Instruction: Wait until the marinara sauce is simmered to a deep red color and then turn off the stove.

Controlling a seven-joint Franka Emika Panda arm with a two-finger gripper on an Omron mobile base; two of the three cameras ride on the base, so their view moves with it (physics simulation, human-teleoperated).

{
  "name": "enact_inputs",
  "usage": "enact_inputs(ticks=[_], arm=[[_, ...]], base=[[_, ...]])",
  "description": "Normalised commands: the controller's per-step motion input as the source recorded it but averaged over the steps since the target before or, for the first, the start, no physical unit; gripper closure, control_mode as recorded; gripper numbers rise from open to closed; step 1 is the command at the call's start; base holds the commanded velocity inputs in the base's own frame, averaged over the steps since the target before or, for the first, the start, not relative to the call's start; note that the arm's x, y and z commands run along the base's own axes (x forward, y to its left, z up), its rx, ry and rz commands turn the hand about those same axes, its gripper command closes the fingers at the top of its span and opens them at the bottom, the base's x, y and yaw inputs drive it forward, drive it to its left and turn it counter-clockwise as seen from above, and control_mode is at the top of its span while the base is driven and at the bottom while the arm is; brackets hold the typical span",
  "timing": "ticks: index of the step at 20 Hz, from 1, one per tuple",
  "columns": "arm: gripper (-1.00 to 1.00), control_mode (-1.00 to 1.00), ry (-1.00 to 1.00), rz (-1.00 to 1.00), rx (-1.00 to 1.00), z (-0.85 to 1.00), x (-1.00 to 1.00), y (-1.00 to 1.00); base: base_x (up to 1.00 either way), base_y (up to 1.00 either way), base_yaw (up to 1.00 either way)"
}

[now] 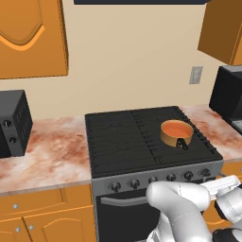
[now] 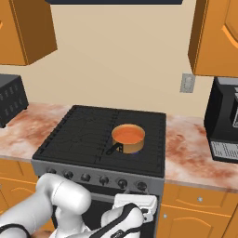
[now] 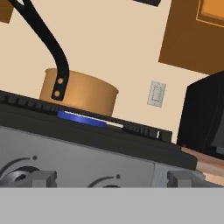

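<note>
The stove [image 1: 123,137] is a black gas range with a grey front panel and a row of black knobs [image 2: 104,180]. A small tan saucepan [image 2: 128,139] stands on its right front burner, short black handle toward the front. The marinara sauce [image 2: 128,134] inside looks orange. In the hand view a blue flame [image 3: 81,118] burns under the saucepan [image 3: 81,92]. My gripper [image 3: 111,180] is open and empty, low in front of the panel's right end, facing two knobs [image 3: 15,175]. The gripper [image 2: 138,200] sits just below the rightmost knobs.
A black boxy appliance [image 1: 12,123] stands on the marbled counter [image 1: 52,156] to the left, and another black appliance [image 2: 223,121] on the right counter. Orange cabinets hang overhead, with drawers below. A wall outlet [image 2: 187,82] sits behind the right counter.
</note>
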Motion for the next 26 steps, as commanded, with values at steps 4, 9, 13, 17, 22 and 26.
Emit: enact_inputs(ticks=[4, 9, 13, 17, 22, 26], arm=[[-1.0, -1.0, 0.0, 0.02, -0.08, -0.07, 0.0, 0.05], [-1.0, -1.0, 0.0, 0.0, -0.05, -0.19, 0.06, 0.0], [-1.0, -1.0, 0.0, 0.0, -0.02, -0.24, 0.02, 0.0], [-1.0, -1.0, 0.0, 0.0, -0.01, -0.13, 0.09, -0.01], [-1.0, -1.0, 0.0, 0.0, 0.0, -0.02, 0.14, -0.2], [-1.0, -1.0, 0.0, 0.0, 0.0, -0.01, 0.2, -0.24]], base=[[0.0, 0.0, 0.0], [0.0, 0.0, 0.0], [0.0, 0.0, 0.0], [0.0, 0.0, 0.0], [0.0, 0.0, 0.0], [0.0, 0.0, 0.0]])
